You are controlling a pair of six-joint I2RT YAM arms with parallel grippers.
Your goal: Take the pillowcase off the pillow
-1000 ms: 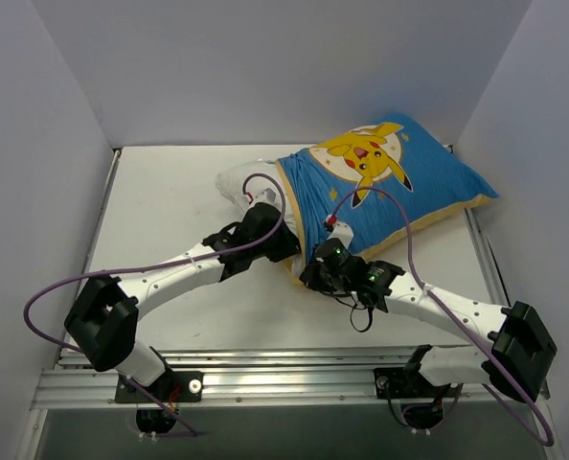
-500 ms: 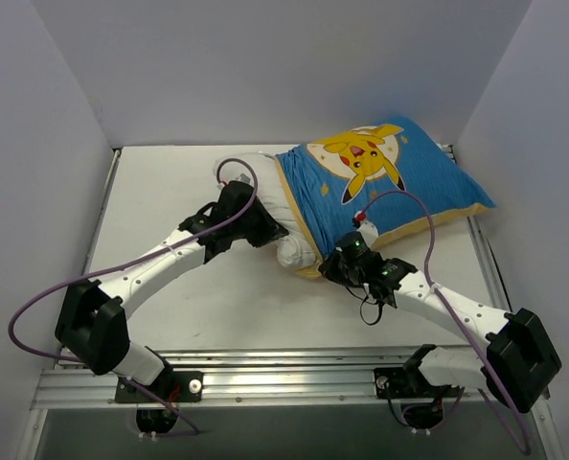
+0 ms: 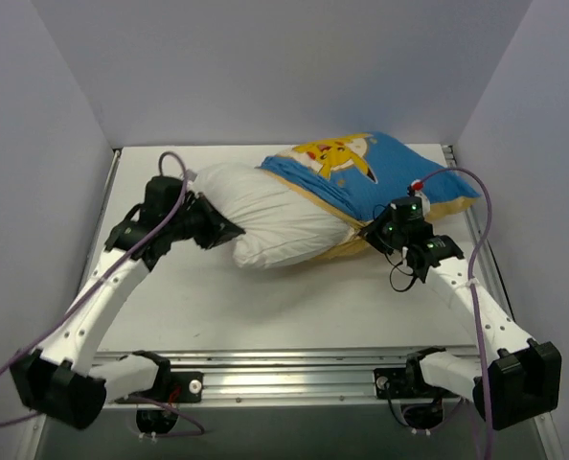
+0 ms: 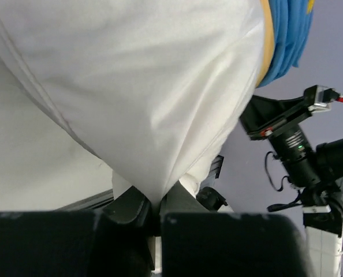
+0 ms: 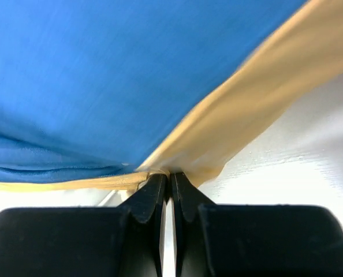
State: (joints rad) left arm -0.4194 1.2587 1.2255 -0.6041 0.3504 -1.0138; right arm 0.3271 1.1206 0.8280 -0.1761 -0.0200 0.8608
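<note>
1. Two claws are gripping the left end and the middle of the bundle over the white worktop (image 3: pixel 198 307).
2. The left claw (image 3: pixel 225 230) is pinching a fold at the left end of the plump plain white rectangular pillow (image 3: pixel 280 218). In the left wrist view its jaws are pressing together on that white fabric.
3. The right claw (image 3: pixel 369 230) is clamping the yellow-trimmed edge of the blue finely striped fabric pillowcase with the yellow cartoon print (image 3: pixel 399 177). In the right wrist view its jaws are almost meeting, with only thin cloth between them.
4. The pillow is held up above the middle of the worktop with most of its white body exposed, and only its right end is sitting inside the pillowcase.
5. The pillowcase is bunching toward the far right corner, with its cartoon print facing up.
</note>
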